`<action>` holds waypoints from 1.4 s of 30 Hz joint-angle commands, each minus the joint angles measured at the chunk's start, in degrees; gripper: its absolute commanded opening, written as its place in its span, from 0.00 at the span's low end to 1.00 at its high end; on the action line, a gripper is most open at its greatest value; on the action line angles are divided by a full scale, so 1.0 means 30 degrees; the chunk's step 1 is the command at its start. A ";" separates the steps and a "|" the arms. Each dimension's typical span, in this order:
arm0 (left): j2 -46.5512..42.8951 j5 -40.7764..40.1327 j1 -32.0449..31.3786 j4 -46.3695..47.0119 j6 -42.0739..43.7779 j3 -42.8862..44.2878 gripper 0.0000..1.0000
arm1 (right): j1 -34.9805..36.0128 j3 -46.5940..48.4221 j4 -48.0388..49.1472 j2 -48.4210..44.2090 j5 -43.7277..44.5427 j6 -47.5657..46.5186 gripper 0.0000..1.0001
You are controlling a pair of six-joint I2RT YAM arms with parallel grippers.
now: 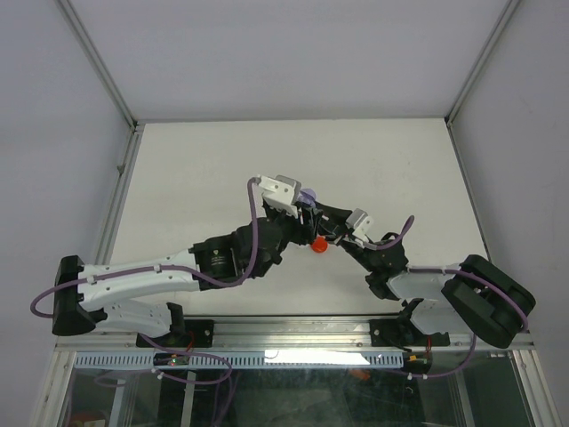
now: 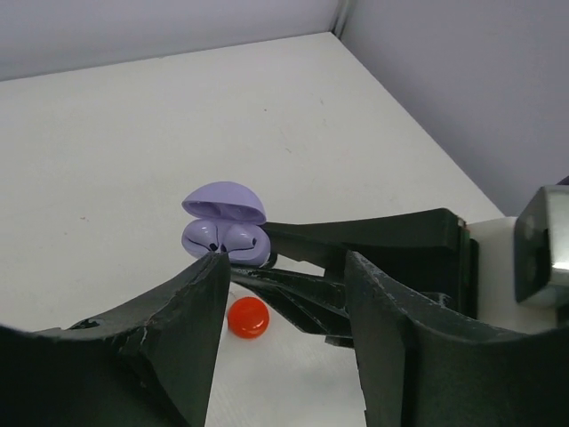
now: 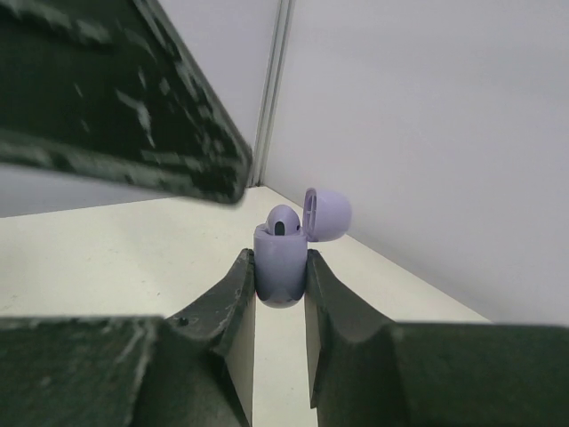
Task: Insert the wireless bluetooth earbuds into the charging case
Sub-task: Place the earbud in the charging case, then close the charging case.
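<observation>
The purple charging case [image 3: 280, 276] is upright between the fingers of my right gripper [image 3: 280, 258], which is shut on it. Its lid [image 3: 325, 213] is swung open. A purple earbud [image 3: 283, 221] sits in the case with its rounded top showing. My left gripper [image 2: 286, 267] is close over the case [image 2: 227, 238], open, with nothing between its fingers. From above, the case [image 1: 308, 197] shows at mid-table where both grippers meet. One left finger [image 3: 116, 89] is a dark blur at the upper left of the right wrist view.
A small round red disc [image 2: 248, 318] lies on the white table [image 1: 196, 178] just below the grippers, and it also shows from above [image 1: 317, 244]. Grey walls and metal rails [image 1: 120, 196] border the table.
</observation>
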 commanded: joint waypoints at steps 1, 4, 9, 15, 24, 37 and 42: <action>-0.1446 0.1899 0.0056 -0.1829 -0.1529 0.1602 0.56 | 0.0056 0.0464 0.2500 -0.0358 0.0462 -0.0223 0.00; -0.1537 0.2966 0.0368 -0.2983 -0.2285 0.2031 0.56 | 0.0060 0.0451 0.2500 -0.0415 0.0451 -0.0223 0.00; -0.1887 0.6327 0.2286 -0.3771 -0.3356 0.1957 0.55 | 0.0043 0.0417 0.2500 -0.0475 0.0296 -0.0219 0.00; -0.3138 1.0639 0.5732 -0.3873 -0.3056 0.1648 0.59 | 0.0008 0.0091 0.2337 -0.0688 -0.0495 0.0119 0.00; -0.4108 1.7354 0.9902 -0.3339 -0.2982 0.0510 0.74 | -0.0902 0.1074 -0.1694 -0.2328 -0.4225 0.2335 0.00; -0.3294 2.5126 1.1964 0.1886 -0.6111 -0.1795 0.79 | -0.2595 0.2318 -0.1821 -0.2350 -0.8829 0.6401 0.00; -0.2518 2.5571 1.2007 0.2387 -0.6602 -0.1912 0.77 | -0.2924 0.2295 -0.0380 -0.1820 -0.9326 0.7710 0.00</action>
